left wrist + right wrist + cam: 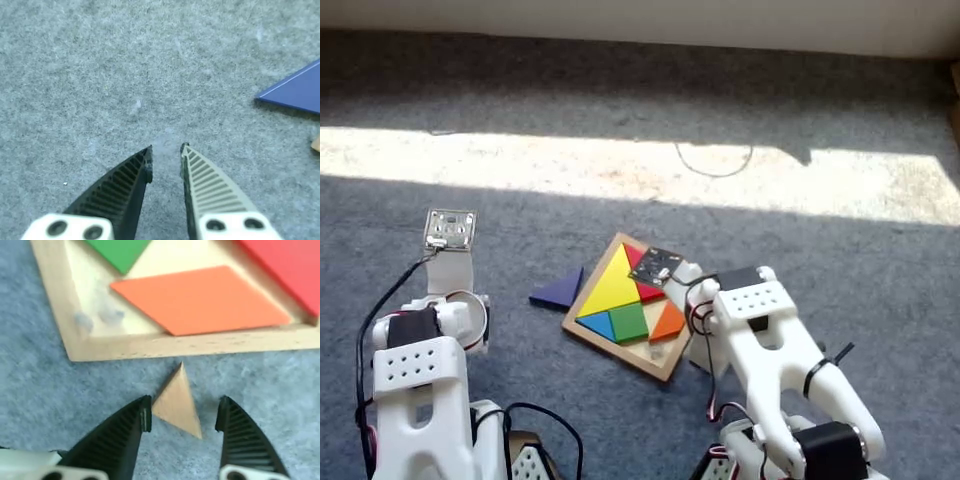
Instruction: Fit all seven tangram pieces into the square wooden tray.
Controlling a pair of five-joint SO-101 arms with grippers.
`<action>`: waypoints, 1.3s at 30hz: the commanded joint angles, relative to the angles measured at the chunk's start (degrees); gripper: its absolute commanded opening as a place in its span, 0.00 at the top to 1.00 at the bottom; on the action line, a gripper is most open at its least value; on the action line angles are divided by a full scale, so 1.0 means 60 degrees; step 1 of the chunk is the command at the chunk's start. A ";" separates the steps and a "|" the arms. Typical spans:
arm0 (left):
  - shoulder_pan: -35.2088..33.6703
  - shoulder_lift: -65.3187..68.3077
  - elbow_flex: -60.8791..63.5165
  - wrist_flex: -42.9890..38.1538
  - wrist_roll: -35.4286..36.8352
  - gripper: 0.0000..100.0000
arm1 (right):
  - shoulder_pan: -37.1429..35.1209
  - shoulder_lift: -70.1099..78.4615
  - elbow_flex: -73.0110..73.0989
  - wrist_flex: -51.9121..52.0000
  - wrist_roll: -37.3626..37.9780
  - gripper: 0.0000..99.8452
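Right gripper (183, 413), spread wide, straddled a small tan wooden triangle (177, 406) beside the square wooden tray (200, 344), itself cut off; left gripper (166, 156) slightly parted, empty.

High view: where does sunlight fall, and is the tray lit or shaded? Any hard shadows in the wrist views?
High view: a sunlit band crosses the carpet behind the tray, which lies in shade. Left wrist view: even, soft light. Right wrist view: soft light, a thin dark shadow along one edge of the wooden triangle.
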 commanded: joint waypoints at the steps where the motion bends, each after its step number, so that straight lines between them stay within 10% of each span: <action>1: -0.0110 -0.0183 -0.0051 -0.0117 0.0015 0.90 | -0.0212 0.0168 0.0007 -0.0300 0.0103 0.79; 39: -0.0110 -0.0168 -0.0051 -0.0117 0.0015 0.90 | -0.0066 -0.0212 0.0125 0.0828 0.1641 0.92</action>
